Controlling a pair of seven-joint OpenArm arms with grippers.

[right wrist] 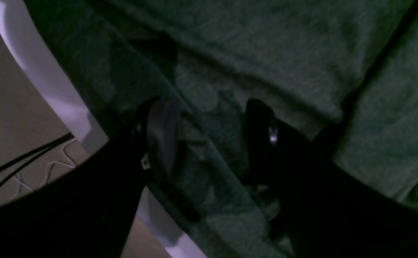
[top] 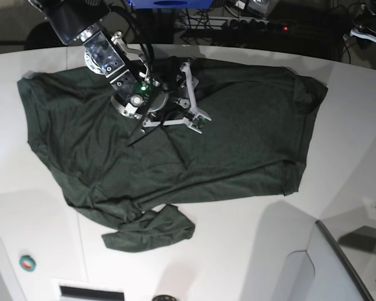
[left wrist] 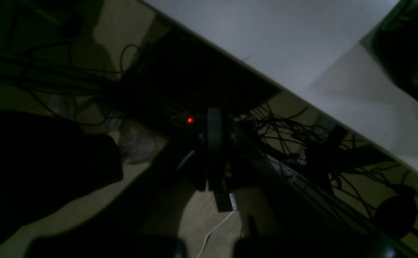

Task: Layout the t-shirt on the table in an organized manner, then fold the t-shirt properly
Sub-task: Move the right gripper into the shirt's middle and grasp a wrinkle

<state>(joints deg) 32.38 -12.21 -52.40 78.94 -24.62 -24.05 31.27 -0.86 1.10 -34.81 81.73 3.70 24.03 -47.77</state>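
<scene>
Right fingers stand apart over the t-shirt, seemingly gripping nothing; left fingers are closed, empty.

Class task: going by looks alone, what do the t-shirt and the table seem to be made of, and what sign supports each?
The t-shirt: apparently thin, soft knit cloth with a matte finish; it lies in limp wrinkles and shows a fine weave up close. The table: a hard, smooth white top, probably laminate or plastic; its gloss carries soft shadows.

The t-shirt covers most of the table's middle, and the right gripper with its arm stands over its upper part. Bare tabletop lies open along the near edge and right side. A raised panel blocks the near right corner.
</scene>
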